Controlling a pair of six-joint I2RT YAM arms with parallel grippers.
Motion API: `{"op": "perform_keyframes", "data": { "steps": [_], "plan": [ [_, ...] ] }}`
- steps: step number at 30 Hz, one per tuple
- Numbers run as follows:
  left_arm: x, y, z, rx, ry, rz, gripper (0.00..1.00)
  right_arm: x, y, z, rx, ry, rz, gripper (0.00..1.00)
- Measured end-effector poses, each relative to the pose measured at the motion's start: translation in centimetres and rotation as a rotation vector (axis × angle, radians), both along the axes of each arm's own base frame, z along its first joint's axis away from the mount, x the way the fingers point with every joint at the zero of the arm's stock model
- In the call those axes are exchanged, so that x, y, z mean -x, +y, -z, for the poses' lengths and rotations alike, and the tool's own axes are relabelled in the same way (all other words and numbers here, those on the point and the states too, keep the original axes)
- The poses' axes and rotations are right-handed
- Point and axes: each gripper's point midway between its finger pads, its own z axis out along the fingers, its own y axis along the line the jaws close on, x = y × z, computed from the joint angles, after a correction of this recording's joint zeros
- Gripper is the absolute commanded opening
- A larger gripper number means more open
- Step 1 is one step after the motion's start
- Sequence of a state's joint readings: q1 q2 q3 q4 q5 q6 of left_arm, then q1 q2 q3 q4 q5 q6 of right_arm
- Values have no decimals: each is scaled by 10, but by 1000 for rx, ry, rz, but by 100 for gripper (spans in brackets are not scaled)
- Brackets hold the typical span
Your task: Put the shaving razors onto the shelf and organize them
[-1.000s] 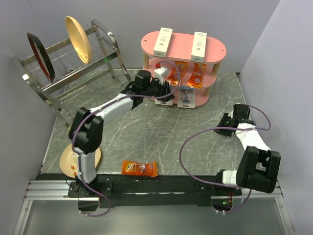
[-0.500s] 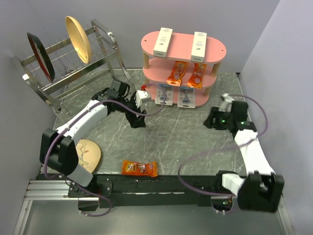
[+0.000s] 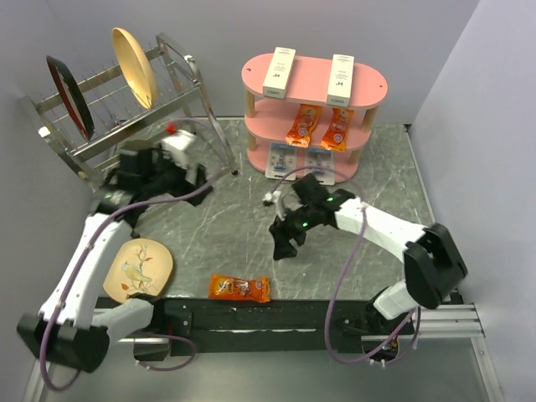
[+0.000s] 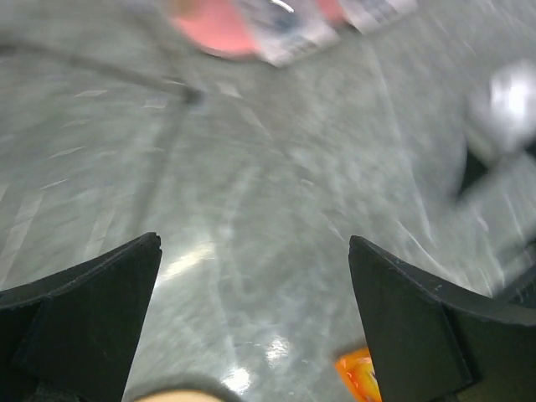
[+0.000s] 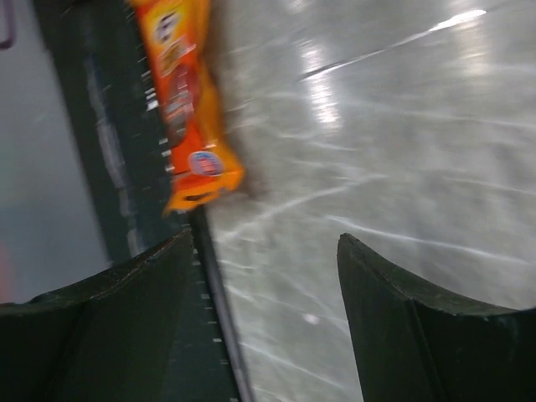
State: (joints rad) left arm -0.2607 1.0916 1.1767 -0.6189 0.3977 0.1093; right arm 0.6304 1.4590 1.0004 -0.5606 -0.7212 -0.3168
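Observation:
The pink shelf (image 3: 311, 80) stands at the back of the table. Two razor blister packs (image 3: 279, 161) (image 3: 319, 165) stand side by side on its bottom tier. My left gripper (image 3: 195, 174) is open and empty at the left, near the dish rack, well away from the shelf. Its wrist view is blurred: open fingers (image 4: 254, 251) over bare table, the shelf (image 4: 213, 25) and a razor pack (image 4: 285, 33) far off at the top. My right gripper (image 3: 282, 243) is open and empty over mid-table, in front of the shelf. Its wrist view shows open fingers (image 5: 265, 243) near the table's front edge.
Two white boxes (image 3: 279, 71) (image 3: 341, 75) lie on the top tier and orange snack packets (image 3: 301, 126) on the middle tier. Another orange packet (image 3: 239, 288) lies by the front edge and shows in the right wrist view (image 5: 188, 100). Wire dish rack (image 3: 126, 109) back left; plate (image 3: 138, 268) front left.
My left gripper has pulled back left from the shelf's bottom tier, leaving a razor pack there. My right arm has swung from the right side to mid-table.

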Motion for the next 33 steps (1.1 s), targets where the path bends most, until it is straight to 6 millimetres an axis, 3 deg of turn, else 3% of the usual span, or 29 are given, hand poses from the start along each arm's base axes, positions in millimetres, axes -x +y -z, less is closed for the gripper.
{"op": "perform_keyframes", "data": {
  "steps": [3, 6, 10, 16, 23, 29, 33],
  "plan": [
    [3, 33, -29, 41, -80, -136, 100, 25, 13, 17, 25, 110, -57, 75],
    [16, 53, -56, 94, -164, -215, 99, 38, 19, 26, 41, 158, -96, 75],
    [29, 78, -72, 172, -206, -319, 99, 56, 25, 49, 88, 242, -140, 75],
    [36, 89, -68, 260, -167, -379, 99, 67, 38, 77, 163, 316, -183, 72],
    [38, 92, -64, 299, -143, -401, 100, 69, 65, 82, 167, 315, -250, 58],
    [36, 90, -67, 313, -147, -387, 99, 89, 71, 86, 193, 353, -320, 56],
    [32, 89, -67, 327, -141, -380, 99, 92, 68, 88, 201, 354, -326, 40]
  ]
}}
